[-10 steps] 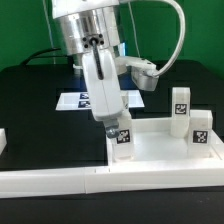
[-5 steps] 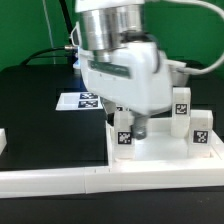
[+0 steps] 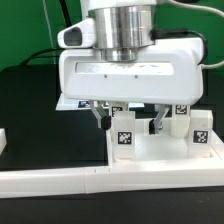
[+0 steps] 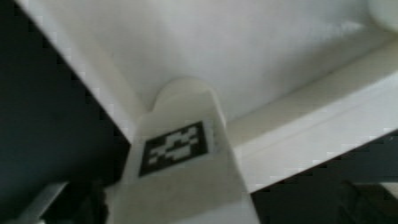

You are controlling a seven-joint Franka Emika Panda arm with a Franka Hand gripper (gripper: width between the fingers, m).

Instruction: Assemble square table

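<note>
Black worktop [image 3: 30,100] under the rig: my fingers [image 3: 103,118] stand spread, released either side of the near leg post [image 3: 124,140], upright on the square top [image 3: 165,152]. I judge seating not done; next, grip this leg again to adjust it.

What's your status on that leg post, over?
Gripper open, jaws either side of the leg post. Post upright on the square table top, not gripped. Two more posts at the exterior view's right. Nothing blocking.
</note>
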